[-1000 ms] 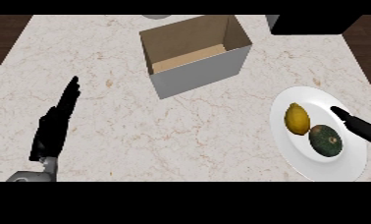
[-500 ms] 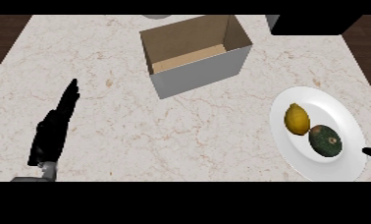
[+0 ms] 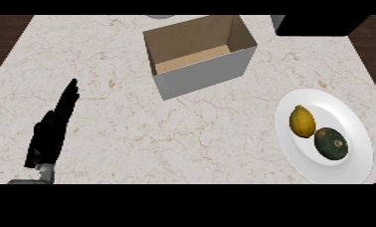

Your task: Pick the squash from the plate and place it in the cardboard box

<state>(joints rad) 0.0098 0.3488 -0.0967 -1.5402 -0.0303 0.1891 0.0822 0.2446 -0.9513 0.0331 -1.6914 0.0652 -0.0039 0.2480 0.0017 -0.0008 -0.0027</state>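
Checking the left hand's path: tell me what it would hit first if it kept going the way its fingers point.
Probably nothing on the counter. The left hand points up and slightly right, a line passing left of the cardboard box over bare counter, though its height is unclear.

Marble counter [image 3: 110, 76] — cardboard box [image 3: 200, 54], plate [image 3: 323, 166]

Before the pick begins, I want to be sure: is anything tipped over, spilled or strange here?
Nothing stands out. The cardboard box stands upright and open. The squash and a lemon lie on the plate. The left hand rests open at the left.
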